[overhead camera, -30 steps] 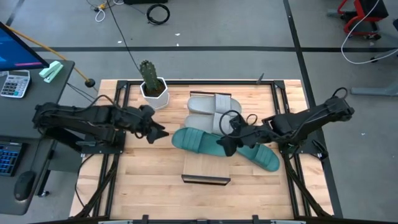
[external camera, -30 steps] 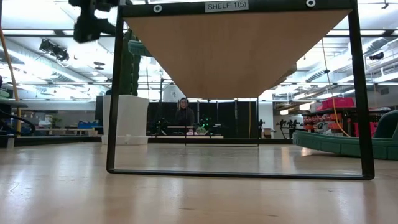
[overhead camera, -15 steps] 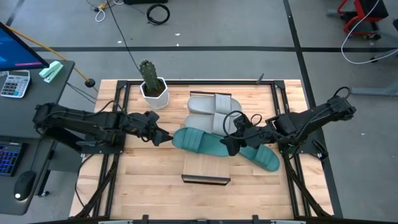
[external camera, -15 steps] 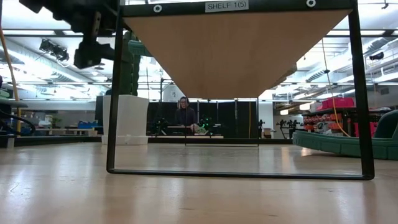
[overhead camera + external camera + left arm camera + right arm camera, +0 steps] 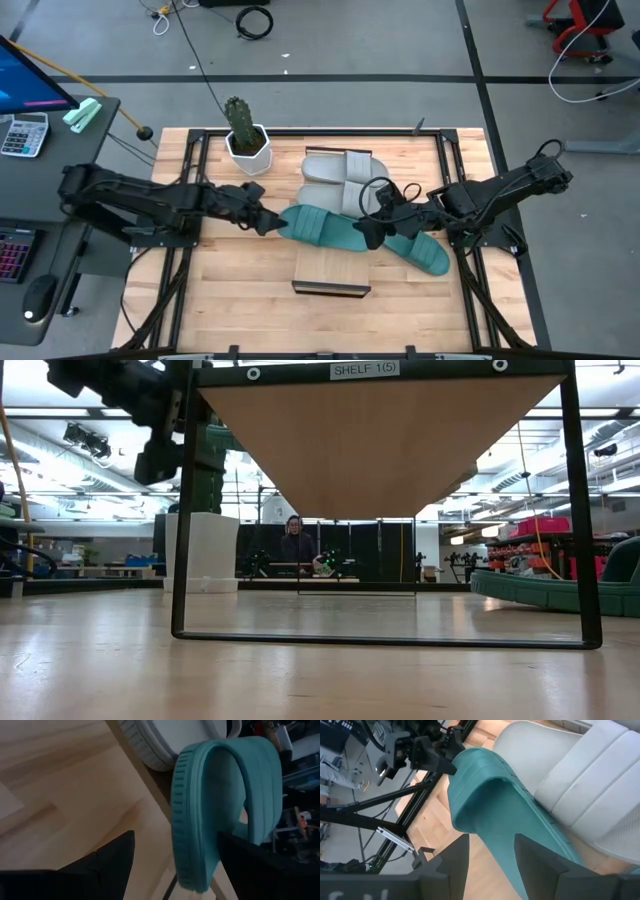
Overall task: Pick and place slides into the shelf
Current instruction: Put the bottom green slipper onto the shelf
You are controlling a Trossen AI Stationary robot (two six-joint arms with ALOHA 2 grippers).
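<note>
My right gripper (image 5: pixel 366 236) is shut on a teal slide (image 5: pixel 315 227) at mid-table, over the top of the shelf (image 5: pixel 332 273). My left gripper (image 5: pixel 268 222) is open, with its fingers on either side of that slide's free end (image 5: pixel 200 820). I cannot tell whether they touch it. A second teal slide (image 5: pixel 425 253) lies on the table under the right arm. Two light grey slides (image 5: pixel 338 180) lie side by side behind them. My right gripper pinches the teal slide between its two fingers, across its width (image 5: pixel 495 845), at the end nearer the table's right side. The fingers slant down from the right. The slide reaches out from them toward my left gripper, and its free end (image 5: pixel 465 785) looks clear of the table.
A potted cactus (image 5: pixel 243 135) stands at the table's far left. In the low view the shelf's dark frame (image 5: pixel 182 510) fills the middle, with my left arm (image 5: pixel 150 410) high at its left post. Bare wood lies near the front edge on both sides of the shelf.
My left gripper has come down and moved toward the table's right, up to the teal slide's free end, which now lies between its open fingers. My right gripper and the slide have kept still.
</note>
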